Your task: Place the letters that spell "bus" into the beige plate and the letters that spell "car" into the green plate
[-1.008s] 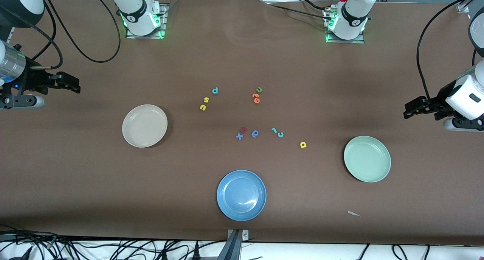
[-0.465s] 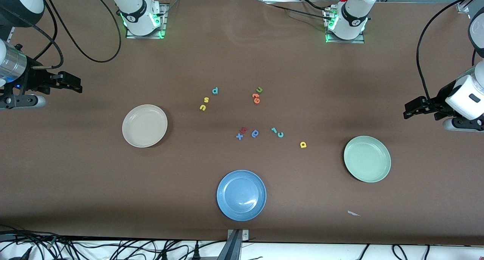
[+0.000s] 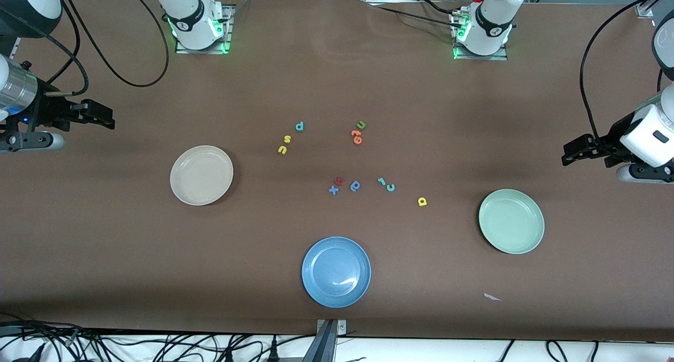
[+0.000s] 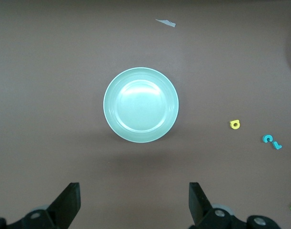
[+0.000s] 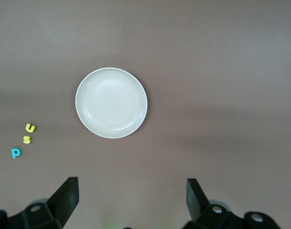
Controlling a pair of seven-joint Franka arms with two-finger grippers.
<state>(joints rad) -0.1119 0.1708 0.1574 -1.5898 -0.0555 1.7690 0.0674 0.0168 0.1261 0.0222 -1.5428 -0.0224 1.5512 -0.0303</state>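
The beige plate (image 3: pixel 201 175) (image 5: pixel 111 102) lies empty toward the right arm's end. Beside it, toward the table's middle, sit a yellow "u" (image 3: pixel 282 149) (image 5: pixel 30 128), a yellow "s" (image 3: pixel 287 138) and a teal stem-and-bowl letter (image 3: pixel 299 126). The green plate (image 3: pixel 511 221) (image 4: pixel 141 105) is empty at the left arm's end. A yellow "a" (image 3: pixel 422 201) (image 4: pixel 235 124), a teal "c" (image 3: pixel 390 187) and a teal "r" (image 3: pixel 381 181) lie near it. My right gripper (image 3: pixel 108 120) (image 5: pixel 132 191) and left gripper (image 3: pixel 567 155) (image 4: pixel 134 195) hover open and empty at the table's ends.
A blue plate (image 3: pixel 336 271) sits nearest the front camera. A green "u" (image 3: pixel 361 125), orange letters (image 3: pixel 356 136), a blue rounded letter (image 3: pixel 355 186), a blue "x" (image 3: pixel 333 190) and a red letter (image 3: pixel 339 181) lie mid-table. A paper scrap (image 3: pixel 492 297) lies near the green plate.
The right gripper has crept slightly toward the table's middle. The left arm and all letters stay where they were.
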